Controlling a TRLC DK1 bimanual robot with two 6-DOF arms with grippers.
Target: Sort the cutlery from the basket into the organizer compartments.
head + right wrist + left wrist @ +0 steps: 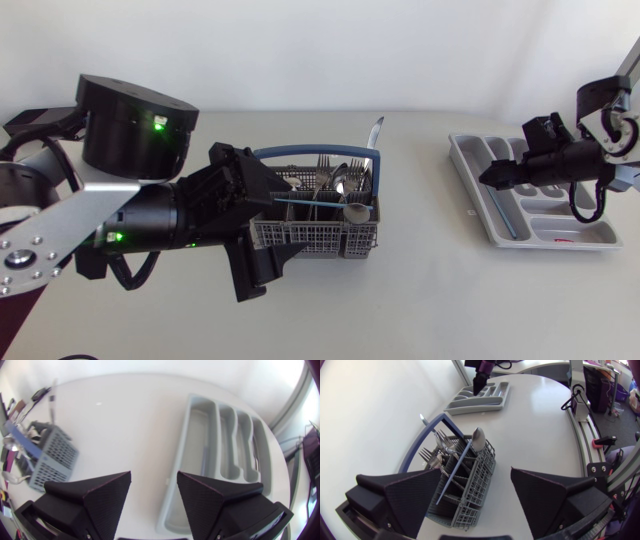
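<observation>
The grey mesh basket (320, 240) with its blue handle (310, 152) stands mid-table, holding several forks (322, 170), spoons and a knife (375, 130). A blue-handled spoon (312, 201) lies slanted across its top. My left gripper (290, 220) is open at the basket's left end; in the left wrist view the basket (470, 505) sits ahead of and between the wide fingers (415, 492). My right gripper (487, 176) hovers open over the grey organizer (590, 238), above its long left compartment. A blue-handled piece (205, 457) lies in that compartment of the organizer (192, 415), ahead of my right gripper (154, 475).
Bare table lies between the basket and the organizer. The organizer's other compartments are mostly empty. From the left wrist, the organizer (495, 395) shows far ahead, with my right gripper (482, 377) over it.
</observation>
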